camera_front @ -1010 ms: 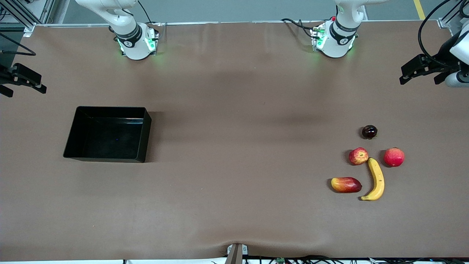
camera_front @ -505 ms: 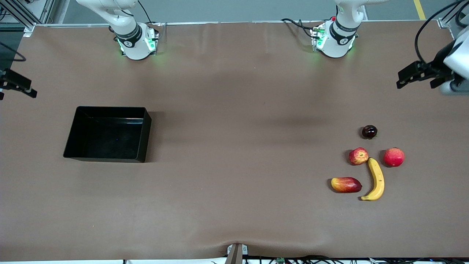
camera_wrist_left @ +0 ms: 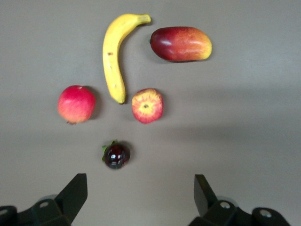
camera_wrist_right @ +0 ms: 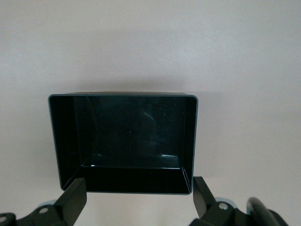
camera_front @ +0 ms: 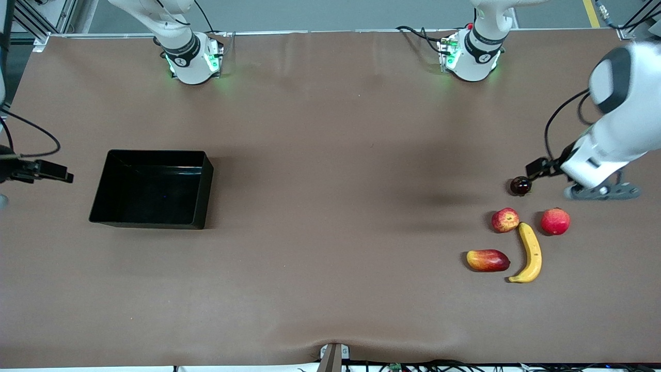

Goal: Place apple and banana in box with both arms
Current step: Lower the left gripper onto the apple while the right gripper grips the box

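The apple [camera_front: 505, 219] lies at the left arm's end of the table, close to the tip of the banana [camera_front: 530, 252]. Both show in the left wrist view, apple [camera_wrist_left: 147, 105] and banana [camera_wrist_left: 115, 54]. My left gripper [camera_front: 538, 168] hangs open and empty high above a small dark fruit [camera_front: 520, 185]; its fingers [camera_wrist_left: 75, 193] stand wide apart over bare table. The black box [camera_front: 155, 188] sits empty toward the right arm's end. My right gripper [camera_front: 49, 171] is open and empty high above the table; the box lies well below its fingers [camera_wrist_right: 75, 200].
An evenly red-pink round fruit [camera_front: 555, 221] lies beside the banana's tip, across from the apple. A red-yellow mango-like fruit [camera_front: 487, 260] lies beside the banana, nearer the front camera than the apple. The dark fruit [camera_wrist_left: 116, 155] is farthest of the group.
The left arm has swung in from the table's end and its gripper now hangs high above the dark fruit. The right gripper has moved closer to the box. No fruit moved.
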Robot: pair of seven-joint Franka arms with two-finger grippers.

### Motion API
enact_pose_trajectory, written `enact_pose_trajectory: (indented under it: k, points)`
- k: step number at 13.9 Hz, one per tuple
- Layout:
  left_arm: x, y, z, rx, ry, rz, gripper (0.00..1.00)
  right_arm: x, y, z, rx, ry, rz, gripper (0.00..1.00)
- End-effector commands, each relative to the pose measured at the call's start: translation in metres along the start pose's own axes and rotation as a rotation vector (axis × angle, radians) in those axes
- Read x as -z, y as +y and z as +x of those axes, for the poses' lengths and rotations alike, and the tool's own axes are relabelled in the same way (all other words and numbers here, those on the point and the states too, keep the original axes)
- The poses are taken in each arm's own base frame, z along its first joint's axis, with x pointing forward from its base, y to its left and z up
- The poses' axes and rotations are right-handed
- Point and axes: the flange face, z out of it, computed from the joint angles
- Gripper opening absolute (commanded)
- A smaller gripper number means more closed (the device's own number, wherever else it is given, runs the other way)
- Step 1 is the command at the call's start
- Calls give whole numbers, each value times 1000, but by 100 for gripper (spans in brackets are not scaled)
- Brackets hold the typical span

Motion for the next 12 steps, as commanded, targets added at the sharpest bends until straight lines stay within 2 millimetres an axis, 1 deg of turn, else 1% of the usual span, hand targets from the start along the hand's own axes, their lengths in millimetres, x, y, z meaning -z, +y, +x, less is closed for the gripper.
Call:
enact_pose_trajectory:
  k: [1, 2, 3, 4, 6, 8, 9, 10, 11, 12]
  points:
    - [-68, -8, 10, 13, 25, 0, 100, -38, 12, 23, 7, -42, -43, 100]
    - [-94, -9, 13, 15, 27, -8, 100, -56, 16, 29, 12, -63, -66, 100]
    - [-116, -14, 12, 24, 31, -16, 100, -71, 22, 30, 18, -67, -68, 100]
    - [-136, -16, 11, 28, 39, -22, 100, -85, 34, 29, 25, -57, -66, 100]
    - [-162, -15, 12, 30, 52, -32, 100, -122, 63, 23, 48, -37, -59, 100]
    - [-185, -23, 15, 46, 65, -41, 100, -170, 91, 17, 85, -14, -52, 100]
    - [-198, -24, 16, 53, 71, -46, 100, -190, 99, 13, 96, -12, -39, 100]
    - [-206, -23, 17, 55, 82, -51, 100, -205, 102, 7, 92, -19, -29, 100]
    - [-211, -24, 20, 57, 87, -52, 99, -219, 98, 2, 93, -27, -20, 92]
    - [-216, -25, 22, 61, 85, -55, 92, -233, 97, -4, 85, -32, -7, 73]
